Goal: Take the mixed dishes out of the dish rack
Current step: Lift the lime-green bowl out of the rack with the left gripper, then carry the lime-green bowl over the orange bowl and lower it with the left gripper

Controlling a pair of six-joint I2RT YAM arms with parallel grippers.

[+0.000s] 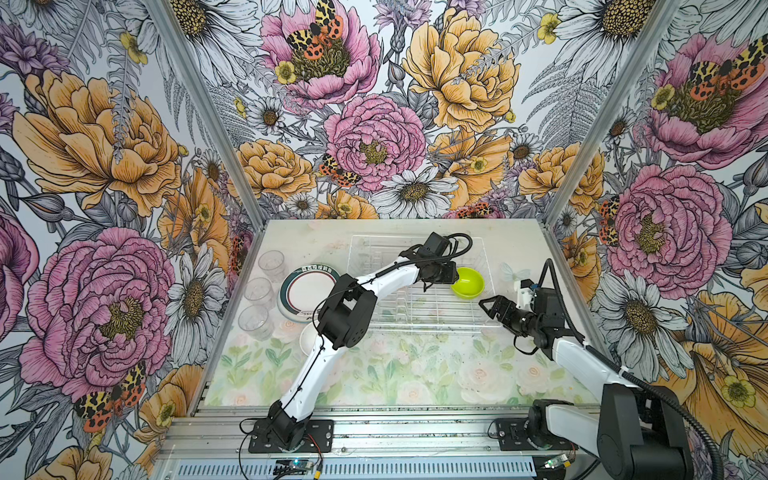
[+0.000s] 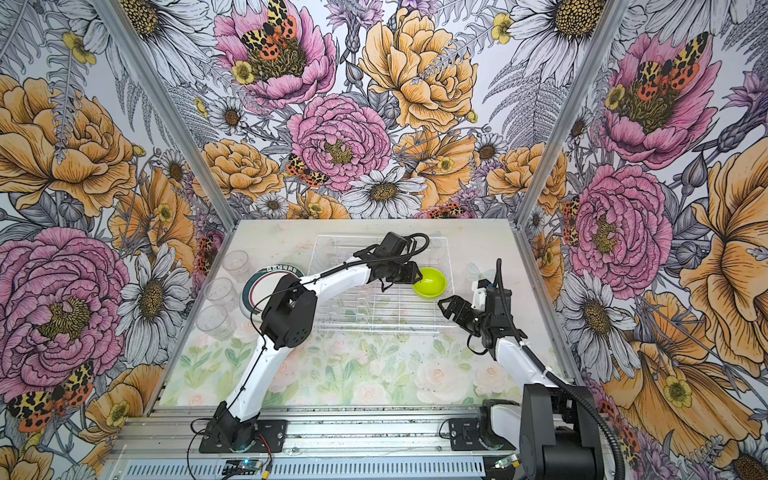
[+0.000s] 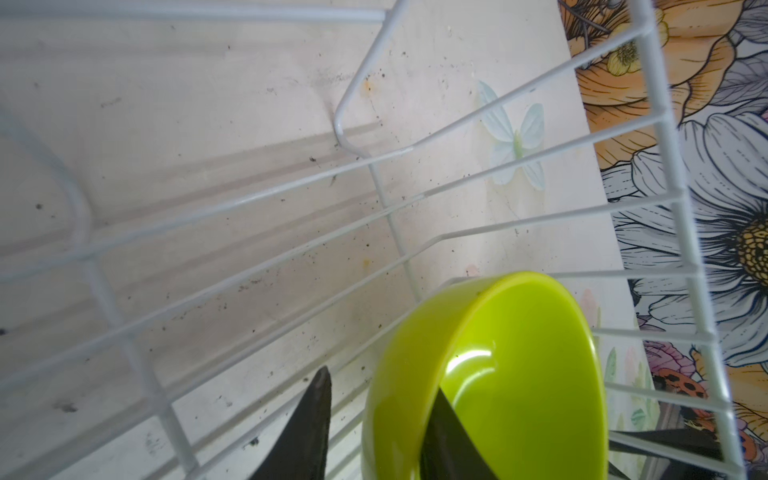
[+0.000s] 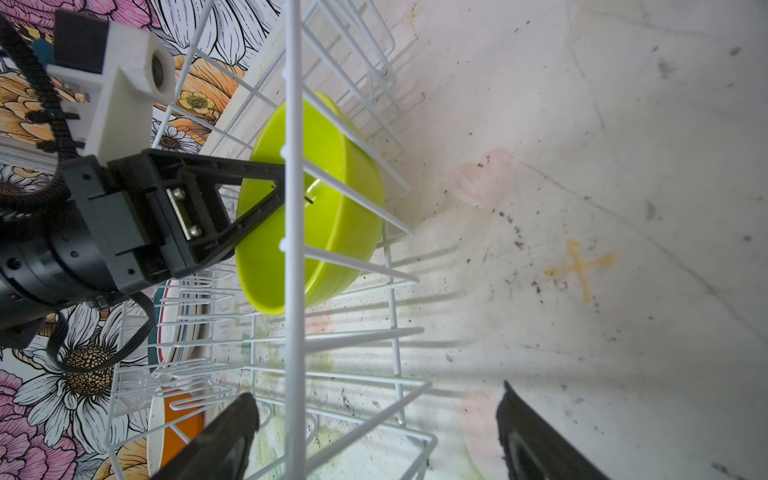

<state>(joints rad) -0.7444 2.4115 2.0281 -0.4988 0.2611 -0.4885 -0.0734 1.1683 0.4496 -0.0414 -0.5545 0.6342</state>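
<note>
Left end effector [image 1: 456, 277] part-open astride green bowl [image 1: 471, 284] wall, mid-right of frame, nothing clamped; thin rim pinch may slip, bowl may catch on rack [image 1: 436, 309] (right end effector [image 1: 490, 303] wide open, empty).

A glossy lime-green round bowl [image 1: 468, 284] sits in the right end of the white wire dish rack [image 1: 415, 309], mid-frame.

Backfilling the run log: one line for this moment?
left claw: astride bowl rim in rack | right claw: open, outside rack
</note>
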